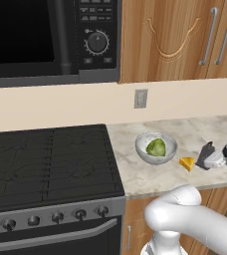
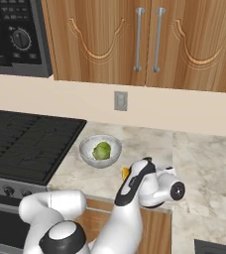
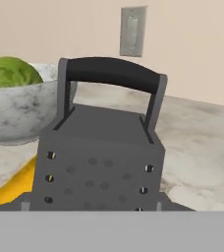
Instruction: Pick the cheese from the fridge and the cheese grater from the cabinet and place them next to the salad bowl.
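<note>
Stove (image 1: 51, 159), wall outlet (image 1: 141, 98), bowl (image 1: 156, 148) beside cheese (image 1: 187, 163)

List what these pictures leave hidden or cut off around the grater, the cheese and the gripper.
- Gripper fingertips: hand view, only a grey band at the bottom, so grip or release cannot be told.
- Grater base: hand view, cut off at the bottom.
- Cheese: right base view, mostly covered by the arm; hand view, partly behind the grater.
- Gripper: left base view, partly cut off by the right edge.
- Salad bowl: hand view, cut by the left edge.
</note>
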Controlling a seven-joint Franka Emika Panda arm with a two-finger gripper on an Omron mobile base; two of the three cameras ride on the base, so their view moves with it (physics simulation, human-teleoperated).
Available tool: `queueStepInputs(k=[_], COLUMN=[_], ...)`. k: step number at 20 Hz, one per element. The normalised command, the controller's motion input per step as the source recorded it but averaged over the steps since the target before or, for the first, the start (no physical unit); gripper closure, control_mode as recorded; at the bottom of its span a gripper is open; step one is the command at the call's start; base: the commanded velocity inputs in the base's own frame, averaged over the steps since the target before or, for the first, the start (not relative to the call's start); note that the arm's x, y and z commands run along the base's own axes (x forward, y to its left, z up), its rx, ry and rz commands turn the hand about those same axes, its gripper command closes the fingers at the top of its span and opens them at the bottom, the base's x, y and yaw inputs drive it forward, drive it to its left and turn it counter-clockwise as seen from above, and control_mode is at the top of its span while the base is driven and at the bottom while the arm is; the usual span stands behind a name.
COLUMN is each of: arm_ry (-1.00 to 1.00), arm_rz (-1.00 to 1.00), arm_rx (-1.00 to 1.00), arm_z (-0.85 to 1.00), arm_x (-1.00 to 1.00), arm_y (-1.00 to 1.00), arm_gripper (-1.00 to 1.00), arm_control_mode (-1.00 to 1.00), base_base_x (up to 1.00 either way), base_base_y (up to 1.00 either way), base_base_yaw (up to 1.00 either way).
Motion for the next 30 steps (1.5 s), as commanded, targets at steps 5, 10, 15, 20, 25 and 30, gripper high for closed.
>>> queueStepInputs(k=[5,10,15,20,25,30], arm_ry=[-0.02,-0.07,-0.1,-0.02,0.02,0.02], arm_rz=[-0.11,-0.08,-0.04,-0.06,-0.1,-0.08], arm_rx=[0.0,-0.01,-0.03,-0.06,-0.05,0.0], arm_z=[-0.37,-0.31,-0.32,-0.21,-0.04,0.0], arm_x=[-0.01,-0.06,-0.15,-0.06,0.02,-0.09], arm_y=[0.0,0.02,0.05,0.09,0.07,0.0], arm_gripper=[-1.0,-1.0,-1.0,-1.0,-1.0,-1.0], arm_control_mode=[-1.0,-1.0,-1.0,-1.0,-1.0,-1.0], base_base_x=[0.0,0.0,0.0,0.0,0.0,0.0], base_base_y=[0.0,0.0,0.0,0.0,0.0,0.0], base_base_yaw=[0.0,0.0,0.0,0.0,0.0,0.0])
